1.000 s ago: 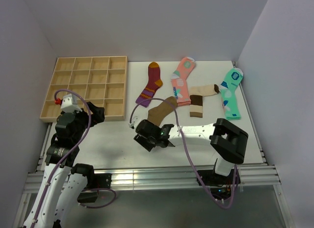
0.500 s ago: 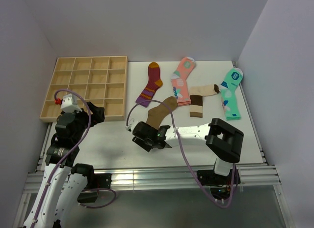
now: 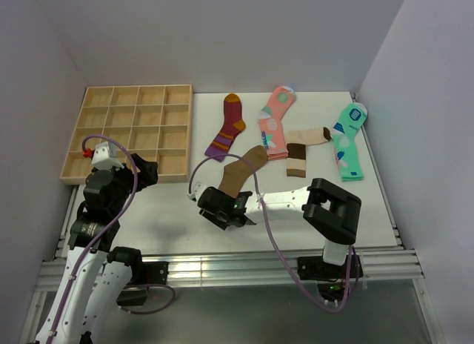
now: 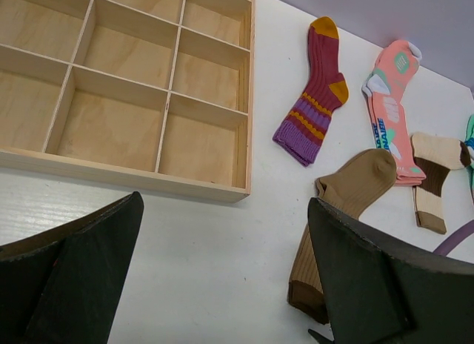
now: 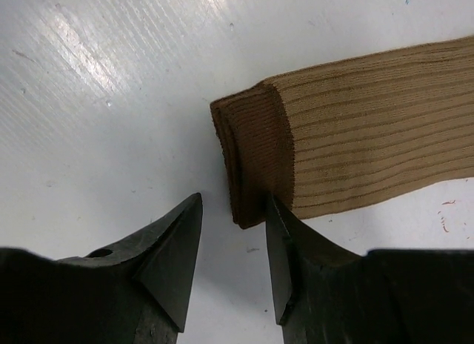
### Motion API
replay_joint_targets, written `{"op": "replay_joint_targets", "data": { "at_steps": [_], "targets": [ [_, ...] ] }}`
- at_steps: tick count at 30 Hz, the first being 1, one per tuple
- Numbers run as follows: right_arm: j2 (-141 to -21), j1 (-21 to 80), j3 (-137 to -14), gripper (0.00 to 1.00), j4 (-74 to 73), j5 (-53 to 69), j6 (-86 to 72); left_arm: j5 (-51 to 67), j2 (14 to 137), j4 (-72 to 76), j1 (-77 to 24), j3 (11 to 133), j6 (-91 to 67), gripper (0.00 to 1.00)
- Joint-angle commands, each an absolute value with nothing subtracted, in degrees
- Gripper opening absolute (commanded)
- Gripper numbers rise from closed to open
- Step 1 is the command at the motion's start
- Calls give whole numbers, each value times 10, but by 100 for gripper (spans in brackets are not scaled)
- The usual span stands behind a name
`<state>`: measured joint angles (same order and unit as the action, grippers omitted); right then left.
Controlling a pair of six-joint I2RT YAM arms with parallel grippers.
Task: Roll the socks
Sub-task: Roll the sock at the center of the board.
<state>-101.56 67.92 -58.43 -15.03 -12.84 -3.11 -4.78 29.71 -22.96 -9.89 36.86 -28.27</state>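
1. The right gripper [image 5: 233, 202], right of the wooden tray [image 4: 133, 178], has its jaws half spread around the dark cuff of the brown sock [image 5: 370, 136], not pinching.
2. The beige sock [image 3: 300, 150] lies farther right of the tray.
3. The left gripper [image 4: 226, 203] is spread wide by the tray's near edge.

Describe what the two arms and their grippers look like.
Both arms mix white tubular links with boxy black joints. The left arm carries a looping purple cable that ends at a red fitting. The right arm has a similar cable and a small green light at its wrist. The left gripper and right gripper have matte black, wedge-shaped fingers.
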Motion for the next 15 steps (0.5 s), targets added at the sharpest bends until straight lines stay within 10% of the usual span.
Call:
{"op": "replay_joint_targets", "data": {
  "at_steps": [1,15],
  "targets": [
    [-1044,684,-593,47,-150,-147,-30,-43,294,-209,-96,368,-284,100],
    [-1036,684,-584,5,-134,-165,-47,-28,298,-204,-96,367,-293,99]
  ]
}}
